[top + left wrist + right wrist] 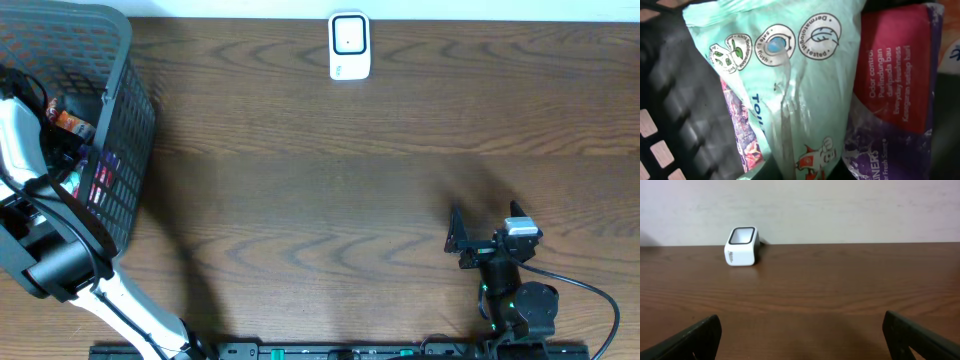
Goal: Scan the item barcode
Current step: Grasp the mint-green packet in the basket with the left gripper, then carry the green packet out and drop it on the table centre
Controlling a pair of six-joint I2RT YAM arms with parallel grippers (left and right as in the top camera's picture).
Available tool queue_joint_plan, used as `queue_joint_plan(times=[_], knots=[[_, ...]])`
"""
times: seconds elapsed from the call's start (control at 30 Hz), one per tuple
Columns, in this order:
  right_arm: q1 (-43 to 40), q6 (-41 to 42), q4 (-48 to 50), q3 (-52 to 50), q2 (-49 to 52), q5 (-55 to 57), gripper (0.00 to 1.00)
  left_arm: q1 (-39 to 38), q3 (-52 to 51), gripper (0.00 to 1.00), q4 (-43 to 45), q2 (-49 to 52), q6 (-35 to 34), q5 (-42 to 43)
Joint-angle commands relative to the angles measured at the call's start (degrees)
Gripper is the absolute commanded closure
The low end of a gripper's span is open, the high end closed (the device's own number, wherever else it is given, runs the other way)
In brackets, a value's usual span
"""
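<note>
A mint-green soft pack (800, 90) with round printed seals fills the left wrist view, its film creased down the middle. My left arm (18, 135) reaches into the black basket (130, 120). Its gripper is shut on the green pack's lower edge, and the fingers barely show. No barcode is visible on the pack. The white scanner (349, 46) stands at the table's far edge, also seen as the white scanner (742, 246) in the right wrist view. My right gripper (484, 215) hovers low at the front right, open and empty, with its fingers (700, 335) wide apart.
A red and purple pack (895, 75) lies against the green one on its right. The basket's dark mesh wall (680, 110) is close on the left. Other packets (70, 122) lie in the basket. Bare wooden tabletop (330, 200) stretches between basket, scanner and right arm.
</note>
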Motion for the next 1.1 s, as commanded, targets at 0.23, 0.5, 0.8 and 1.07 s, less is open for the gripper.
queue_joint_plan(times=[0.23,0.5,0.8,1.07], knots=[[0.3,-0.7,-0.2,-0.1,-0.2,0.1,0.01,0.3,3.5,0.93,0.3,-10.2,-0.3,9.4],[0.3,-0.7,-0.2,-0.1,-0.2,0.1,0.01,0.2,3.9,0.93,1.8,-29.6,-1.4,20.2],[0.3,-0.7,-0.2,-0.1,-0.2,0.1,0.01,-6.9,3.9,0.93,1.8,-44.8,9.4,42.3],[0.3,-0.7,-0.2,-0.1,-0.2,0.1,0.01,-33.2,1.0,0.93,-2.9,-48.5,18.2,37.2]])
